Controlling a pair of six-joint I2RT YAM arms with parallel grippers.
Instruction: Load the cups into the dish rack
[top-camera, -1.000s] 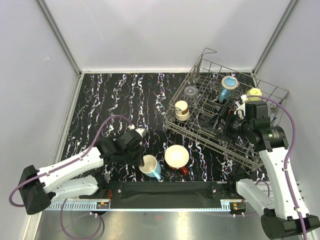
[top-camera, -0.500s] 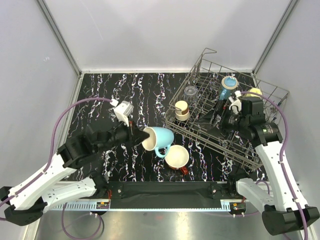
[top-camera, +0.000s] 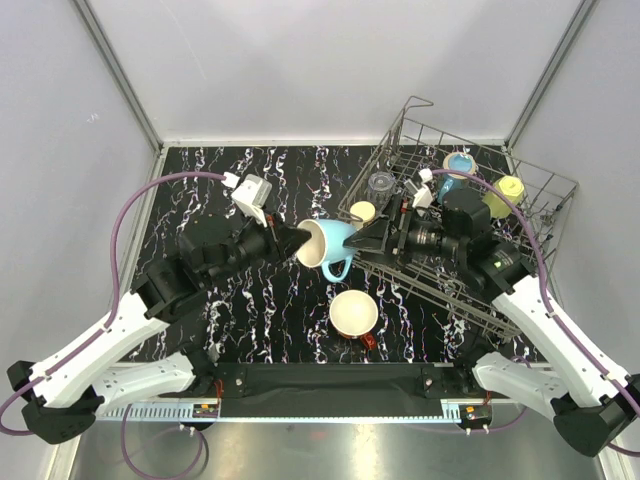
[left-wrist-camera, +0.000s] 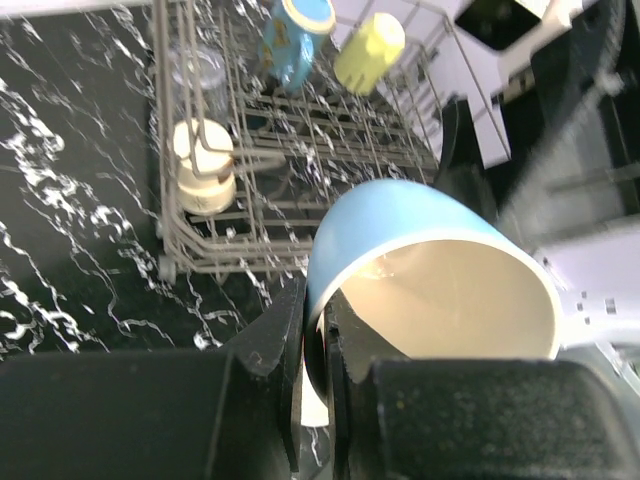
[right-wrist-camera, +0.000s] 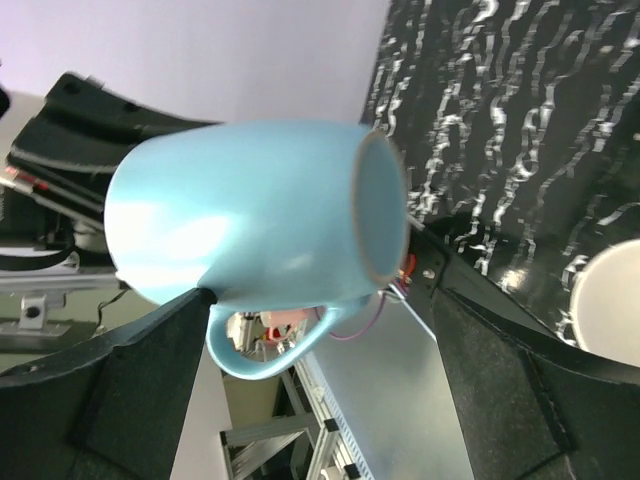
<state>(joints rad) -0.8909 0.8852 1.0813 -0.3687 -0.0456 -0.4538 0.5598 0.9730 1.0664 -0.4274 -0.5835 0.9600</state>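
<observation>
Left fingers (left-wrist-camera: 272, 345) are pinched on the rim of the light-blue mug (top-camera: 328, 245), one inside and one outside. Mug is in the air on its side, above the surface (top-camera: 230, 180), just left of the dish rack (top-camera: 450, 290), red mug (top-camera: 354, 314) below on the surface. Right fingers (right-wrist-camera: 500, 370) spread wide either side of the mug's base end, not closed on it.

Robot lab test cell, plain white walls (top-camera: 330, 60), metal corner posts (top-camera: 115, 70), black marbled tabletop (top-camera: 240, 180)
</observation>
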